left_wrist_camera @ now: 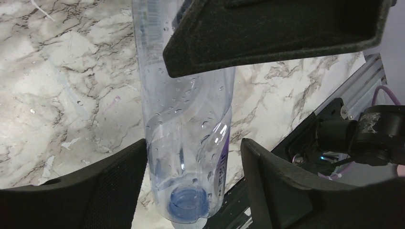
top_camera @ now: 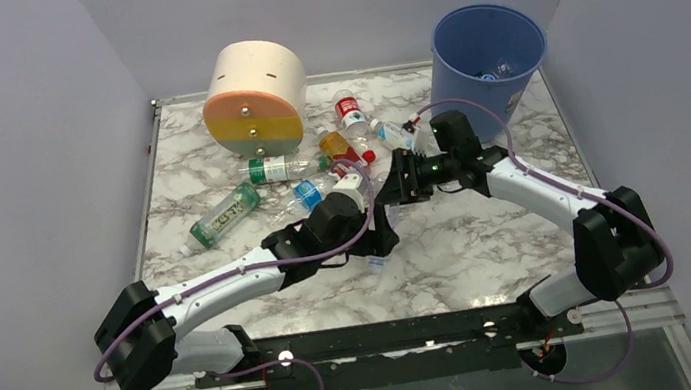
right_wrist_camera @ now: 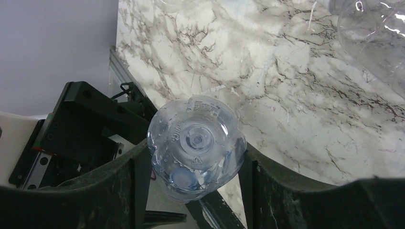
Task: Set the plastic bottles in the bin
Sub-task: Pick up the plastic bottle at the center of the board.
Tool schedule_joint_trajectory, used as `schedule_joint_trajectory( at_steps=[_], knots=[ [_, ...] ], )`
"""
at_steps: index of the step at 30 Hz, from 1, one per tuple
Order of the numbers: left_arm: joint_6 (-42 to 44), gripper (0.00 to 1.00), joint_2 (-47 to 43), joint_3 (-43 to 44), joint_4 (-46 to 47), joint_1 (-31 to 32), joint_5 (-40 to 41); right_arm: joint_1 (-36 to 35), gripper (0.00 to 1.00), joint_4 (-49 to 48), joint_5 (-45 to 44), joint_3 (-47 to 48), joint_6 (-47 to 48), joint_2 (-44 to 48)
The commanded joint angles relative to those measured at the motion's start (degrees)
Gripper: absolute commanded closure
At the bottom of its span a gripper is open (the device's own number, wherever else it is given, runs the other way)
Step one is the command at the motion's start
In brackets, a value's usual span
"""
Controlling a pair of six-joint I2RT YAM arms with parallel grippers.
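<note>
Handover above the desk (top_camera: 490, 247): right hand (right_wrist_camera: 193, 152) clenched on the clear bottle (right_wrist_camera: 196, 136) at its base, left hand (left_wrist_camera: 193, 148) apparently slack round its neck, the right sitting nearer the bin (top_camera: 489, 50).

table (top_camera: 488, 237): white marble pattern, grey veins, metal rail on near edge
bin (top_camera: 510, 93): blue, upright, far right corner
cylinder (top_camera: 254, 101): cream, orange and yellow, far edge, well left of bin
green-label bottle (top_camera: 223, 214): flat, left side
green-band bottle (top_camera: 280, 168): flat, just in front of cylinder
blue-label bottle (top_camera: 306, 195): flat, near centre
orange bottle (top_camera: 337, 146): flat, mid table
red-label bottle (top_camera: 348, 109): flat, just right of cylinder
clear bottle (top_camera: 394, 133): flat, between orange bottle and bin
</note>
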State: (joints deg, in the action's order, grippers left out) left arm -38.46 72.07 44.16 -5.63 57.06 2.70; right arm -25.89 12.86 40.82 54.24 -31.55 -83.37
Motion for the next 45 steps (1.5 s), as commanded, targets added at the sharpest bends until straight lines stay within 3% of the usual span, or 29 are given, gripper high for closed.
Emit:
schedule_joint_trajectory(
  at_steps=[1,6,8,12,27,45],
  knots=[
    [0.6,0.24,-0.2,-0.4,2.4,0.1,0.1,-0.4,0.38,-1.8,1.8,-0.6,-0.5,-0.2],
    [0.8,0.2,-0.7,-0.8,2.7,0.0,0.0,-0.4,0.38,-1.9,1.6,-0.8,-0.5,-0.2],
    [0.8,0.09,-1.0,-0.8,2.7,0.1,0.1,-0.4,0.38,-1.9,1.3,-0.8,-0.6,-0.2],
    [1.3,0.01,-1.9,-1.0,2.1,0.1,1.1,-0.4,0.38,-1.8,0.7,-0.7,-0.8,-0.2],
    [3.7,0.01,-16.4,-0.8,-3.6,0.1,7.8,-0.4,0.38,1.0,-2.0,4.7,-0.1,-0.6],
    [3.2,0.01,-24.2,-2.0,-6.0,0.1,7.9,1.0,0.38,8.4,-5.9,23.9,2.3,-6.1]
  ],
)
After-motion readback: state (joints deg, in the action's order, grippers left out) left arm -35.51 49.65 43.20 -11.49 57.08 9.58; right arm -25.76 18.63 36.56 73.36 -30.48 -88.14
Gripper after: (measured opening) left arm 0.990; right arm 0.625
